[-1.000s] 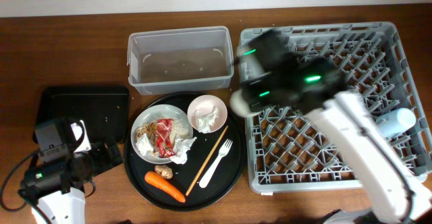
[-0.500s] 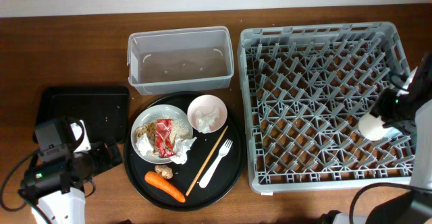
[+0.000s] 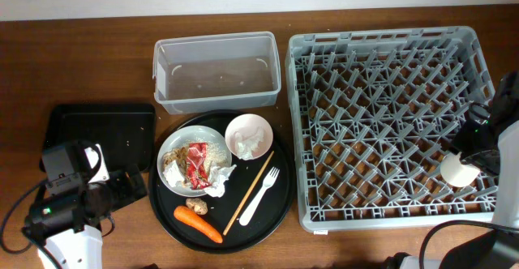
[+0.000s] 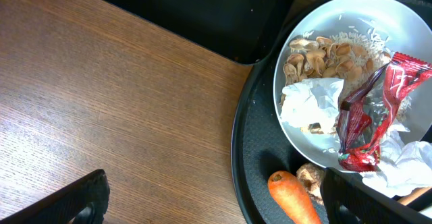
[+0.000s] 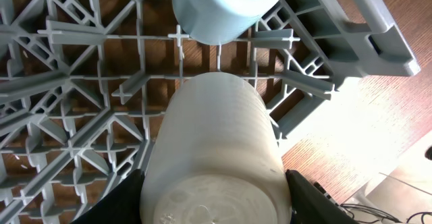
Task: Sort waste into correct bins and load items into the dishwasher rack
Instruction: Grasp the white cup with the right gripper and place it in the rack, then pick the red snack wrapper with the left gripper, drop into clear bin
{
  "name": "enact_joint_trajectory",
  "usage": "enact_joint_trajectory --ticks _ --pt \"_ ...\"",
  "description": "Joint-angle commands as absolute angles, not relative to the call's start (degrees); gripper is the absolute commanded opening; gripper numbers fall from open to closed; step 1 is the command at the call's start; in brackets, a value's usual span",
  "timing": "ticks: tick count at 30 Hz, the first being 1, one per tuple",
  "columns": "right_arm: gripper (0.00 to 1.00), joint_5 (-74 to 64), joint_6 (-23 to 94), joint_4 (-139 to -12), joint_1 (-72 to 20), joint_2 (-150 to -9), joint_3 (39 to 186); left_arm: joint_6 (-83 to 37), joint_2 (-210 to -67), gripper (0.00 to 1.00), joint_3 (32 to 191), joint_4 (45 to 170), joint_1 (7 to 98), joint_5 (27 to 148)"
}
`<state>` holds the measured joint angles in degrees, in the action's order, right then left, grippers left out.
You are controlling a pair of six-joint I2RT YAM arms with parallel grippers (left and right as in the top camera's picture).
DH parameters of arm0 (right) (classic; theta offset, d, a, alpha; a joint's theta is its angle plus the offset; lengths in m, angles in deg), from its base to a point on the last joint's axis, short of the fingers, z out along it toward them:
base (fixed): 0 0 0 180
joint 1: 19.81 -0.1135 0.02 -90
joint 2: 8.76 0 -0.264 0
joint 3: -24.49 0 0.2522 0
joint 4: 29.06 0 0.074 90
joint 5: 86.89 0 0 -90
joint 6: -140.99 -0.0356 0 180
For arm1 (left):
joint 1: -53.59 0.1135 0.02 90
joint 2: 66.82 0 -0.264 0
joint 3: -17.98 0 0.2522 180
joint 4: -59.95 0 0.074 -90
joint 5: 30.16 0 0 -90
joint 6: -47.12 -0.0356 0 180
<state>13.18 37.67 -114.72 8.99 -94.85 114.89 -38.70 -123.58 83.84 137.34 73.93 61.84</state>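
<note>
My right gripper (image 5: 212,200) is shut on the white cup (image 5: 216,143), held over the dishwasher rack (image 3: 381,99) near its front right corner; the cup also shows in the overhead view (image 3: 459,171). A light blue cup (image 5: 226,8) stands in the rack just beyond it. My left gripper (image 4: 216,207) is open and empty over bare table beside the carrot (image 4: 293,198). The grey plate (image 3: 174,151) holds the red wrapper (image 3: 195,164), tissues (image 3: 220,180) and rice crumbs. The bowl (image 3: 249,136), chopstick (image 3: 249,192), fork (image 3: 259,194) and brown lump (image 3: 195,206) lie nearby.
All of these lie on a big round black tray (image 3: 280,196). The clear tub (image 3: 215,73) stands behind it, and the shallow black tray (image 3: 101,131) lies to its left, just behind my left arm. The rack fills the table's right side.
My right arm has swung from the rack's back left to its right edge with the white cup, then moved it toward the front. The left arm has not moved.
</note>
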Motion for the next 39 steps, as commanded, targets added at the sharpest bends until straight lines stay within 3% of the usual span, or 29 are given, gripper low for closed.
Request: enact_joint_trajectory --ticks 1,10,15,17,19,21,28,30,35,39 --pt "0.50 13.0 37.2 -115.8 9.1 -94.4 115.1 -37.9 -123.5 0.99 84.7 137.2 74.1 62.5" --pt "0.50 7.9 39.8 -115.3 9.1 -94.4 113.9 -37.9 -123.5 0.99 84.7 137.2 74.1 62.5" --pt "0.51 7.8 39.5 -105.3 9.1 -94.4 105.2 -37.9 -123.5 0.99 84.7 137.3 74.1 62.5" --pt "0.62 7.8 39.6 -104.9 9.1 -94.4 104.9 -37.9 -123.5 0.99 84.7 137.3 74.1 62.5" --pt "0.80 6.3 39.6 -104.9 9.1 -94.4 104.9 -37.9 -123.5 0.99 84.7 137.3 74.1 62.5" --pt "0.90 4.6 39.6 -105.2 9.1 -94.3 105.2 -37.9 -123.5 0.99 84.7 137.2 74.1 62.5" --pt "0.99 -11.6 50.6 -118.9 8.4 -87.0 119.0 -37.9 -123.5 0.99 84.7 137.1 74.1 62.9" --pt "0.98 -11.9 51.7 -123.2 4.2 -83.5 118.7 -37.9 -123.5 0.99 84.7 135.9 74.1 66.9" --pt "0.98 -8.6 49.2 -125.5 -17.2 -80.6 118.1 -38.0 -123.5 0.99 84.7 134.2 71.6 68.3" --pt "0.98 -3.1 42.3 -122.6 -33.1 -80.6 113.7 -38.0 -123.5 0.99 84.7 131.0 58.7 68.6"
